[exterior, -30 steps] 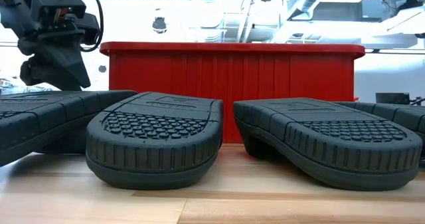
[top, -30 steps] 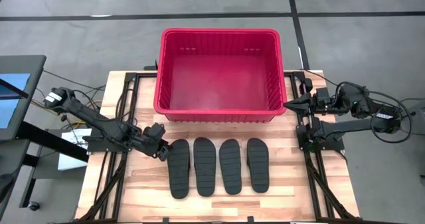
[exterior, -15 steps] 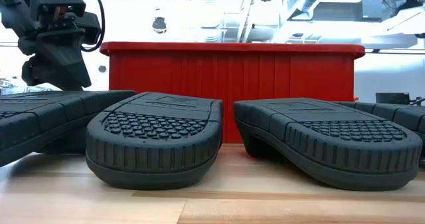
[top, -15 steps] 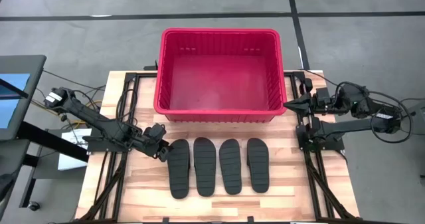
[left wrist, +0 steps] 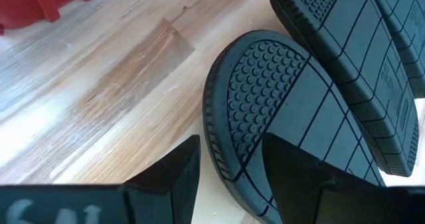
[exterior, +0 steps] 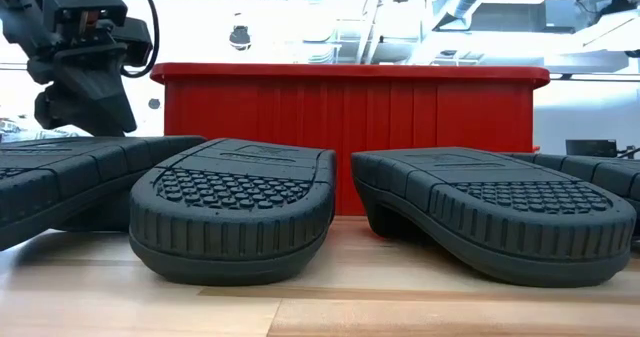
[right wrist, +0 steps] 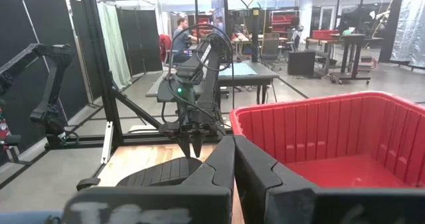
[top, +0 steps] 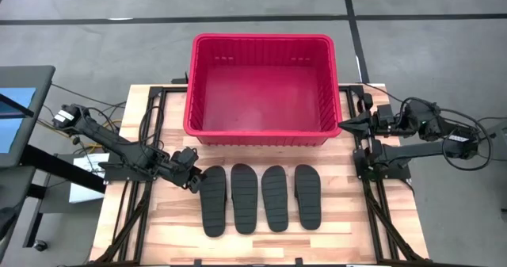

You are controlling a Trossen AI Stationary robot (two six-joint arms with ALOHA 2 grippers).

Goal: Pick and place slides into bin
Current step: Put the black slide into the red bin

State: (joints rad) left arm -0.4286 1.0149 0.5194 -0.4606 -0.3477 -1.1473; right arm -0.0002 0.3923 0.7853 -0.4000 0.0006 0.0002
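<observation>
We see four black slides (top: pixel 261 198) on the counter (top: pixel 333 235), which is pale wood with a streaky grain and darker brown bands between its planks. Their soles carry a raised pattern: rows of small round studs at the rounded end and a grid of straight grooves across the middle (clearest in the left wrist view). The bin (top: pixel 261 89) is bright red all over, its walls marked by upright ribs. Both arms are dark, nearly black, as is the left tool (left wrist: pixel 229 177) and the right tool (right wrist: pixel 234 159). The floor (top: pixel 119 29) around the counter is grey, crossed by thin dark lines.
</observation>
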